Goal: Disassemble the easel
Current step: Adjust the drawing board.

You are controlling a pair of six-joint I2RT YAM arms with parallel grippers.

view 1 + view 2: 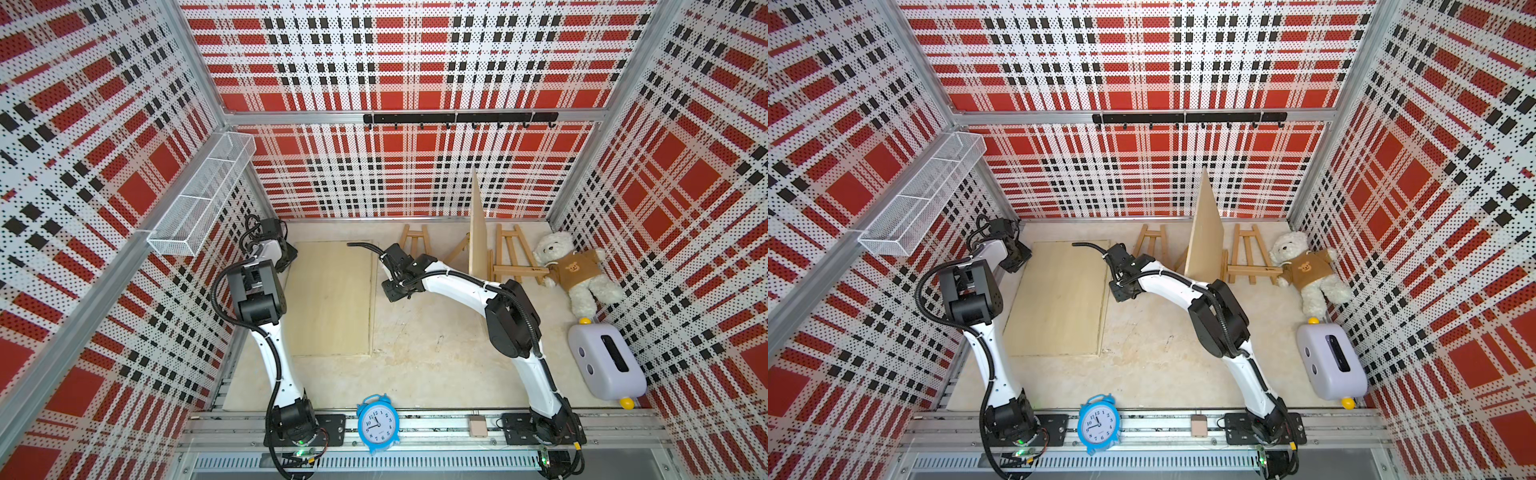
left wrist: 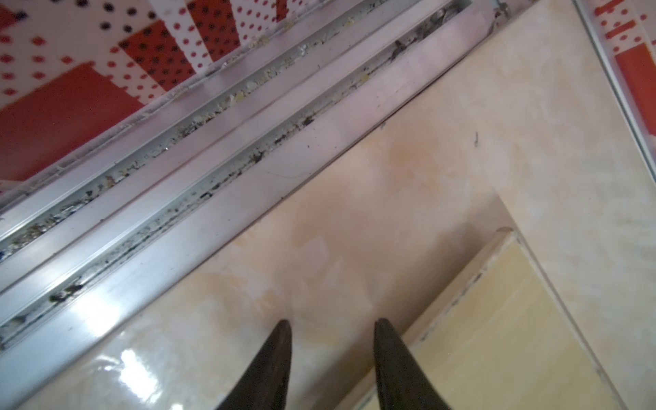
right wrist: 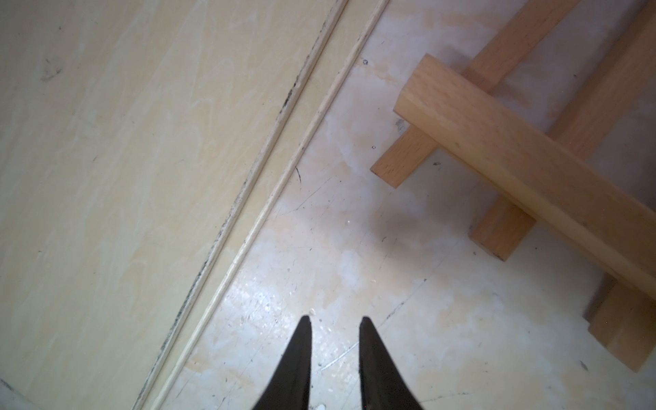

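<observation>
Right wrist view: my right fingers (image 3: pixel 298 362) hang slightly parted and empty over the bare surface (image 3: pixel 355 266), between a flat board (image 3: pixel 106 142) on the left and a bare easel (image 3: pixel 497 149) at the far side. In a top view, an upright board (image 1: pixel 478 232) stands on edge beside a second easel (image 1: pixel 512 257) far right, probably the next piece to lift off. My left fingers (image 2: pixel 269 362), parted and empty, sit far left, clear of the work.

Tall pale plywood board (image 1: pixel 478 232) hides most of a small light-wood easel (image 1: pixel 457 252) behind it, one slanted leg showing beside the board. White right arm link (image 1: pixel 453 284) covers part of the board's bottom edge. Right wrist view: another light-wood easel frame (image 3: pixel 532 159) cut off by picture edge.
</observation>
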